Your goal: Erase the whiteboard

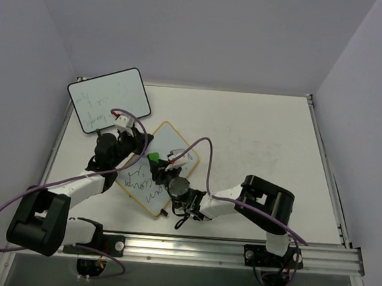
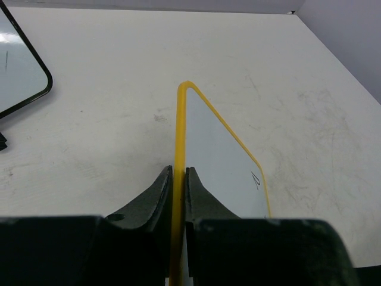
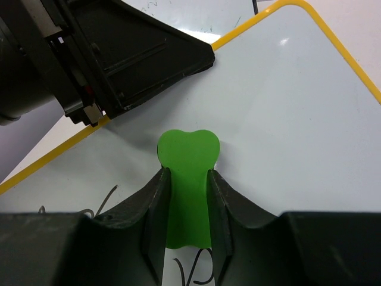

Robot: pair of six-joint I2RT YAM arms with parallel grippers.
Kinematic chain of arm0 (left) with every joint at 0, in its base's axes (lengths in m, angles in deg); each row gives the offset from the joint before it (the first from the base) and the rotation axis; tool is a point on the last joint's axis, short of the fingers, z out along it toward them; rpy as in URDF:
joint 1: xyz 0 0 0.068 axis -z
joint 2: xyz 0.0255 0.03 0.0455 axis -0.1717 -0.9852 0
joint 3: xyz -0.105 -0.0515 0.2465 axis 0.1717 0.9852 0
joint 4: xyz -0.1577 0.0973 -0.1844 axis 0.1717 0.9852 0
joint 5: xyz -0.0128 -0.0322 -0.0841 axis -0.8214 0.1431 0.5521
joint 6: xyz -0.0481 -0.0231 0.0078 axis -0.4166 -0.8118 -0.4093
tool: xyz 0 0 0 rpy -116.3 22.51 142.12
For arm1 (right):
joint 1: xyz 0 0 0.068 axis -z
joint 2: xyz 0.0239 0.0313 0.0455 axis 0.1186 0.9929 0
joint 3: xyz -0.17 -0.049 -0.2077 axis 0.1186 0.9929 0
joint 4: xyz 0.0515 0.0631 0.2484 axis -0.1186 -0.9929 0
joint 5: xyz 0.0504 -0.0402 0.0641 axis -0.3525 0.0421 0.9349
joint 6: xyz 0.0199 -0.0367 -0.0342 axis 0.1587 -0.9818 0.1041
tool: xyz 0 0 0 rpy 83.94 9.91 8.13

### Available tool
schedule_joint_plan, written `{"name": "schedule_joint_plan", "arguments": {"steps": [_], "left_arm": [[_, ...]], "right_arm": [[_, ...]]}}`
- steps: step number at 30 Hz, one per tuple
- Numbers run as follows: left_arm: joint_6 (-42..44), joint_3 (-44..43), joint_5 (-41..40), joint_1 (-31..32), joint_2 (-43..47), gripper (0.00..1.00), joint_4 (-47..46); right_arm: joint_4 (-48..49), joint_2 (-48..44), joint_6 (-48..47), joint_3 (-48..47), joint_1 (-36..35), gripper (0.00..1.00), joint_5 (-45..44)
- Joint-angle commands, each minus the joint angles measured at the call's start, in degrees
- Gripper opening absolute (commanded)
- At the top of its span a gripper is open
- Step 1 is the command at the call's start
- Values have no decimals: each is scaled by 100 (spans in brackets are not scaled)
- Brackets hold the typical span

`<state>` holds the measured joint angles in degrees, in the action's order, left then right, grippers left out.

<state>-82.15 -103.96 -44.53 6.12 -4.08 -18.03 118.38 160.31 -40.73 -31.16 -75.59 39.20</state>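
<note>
Green eraser [image 3: 187, 146] gripped in my right jaws over whiteboard [image 1: 142, 184] for wiping; left jaws clamp yellow frame [image 2: 178, 131], I reckon so board won't slide.

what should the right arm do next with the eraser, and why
Probably drag the green eraser back toward the arm bases, over the scribbles on the near part of the whiteboard. The right gripper is shut on it, the board ahead looks clean, and the left gripper clamps the yellow frame.
</note>
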Motion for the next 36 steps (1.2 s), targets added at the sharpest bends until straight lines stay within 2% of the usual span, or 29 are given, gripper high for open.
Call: {"name": "schedule_joint_plan", "arguments": {"steps": [1,13,29,36], "left_arm": [[-100,60,326,315,522,2,-212],[-29,156,273,350,707,2,-19],[15,51,229,377,619,2,43],[41,33,212,394,584,2,69]], "right_arm": [[-1147,417,-186,89,5,0,53],[-1454,619,-661,-465,-935,0,458],[-1437,399,-872,-430,-1349,0,792],[-1532,469,-899,-464,-1402,0,618]]}}
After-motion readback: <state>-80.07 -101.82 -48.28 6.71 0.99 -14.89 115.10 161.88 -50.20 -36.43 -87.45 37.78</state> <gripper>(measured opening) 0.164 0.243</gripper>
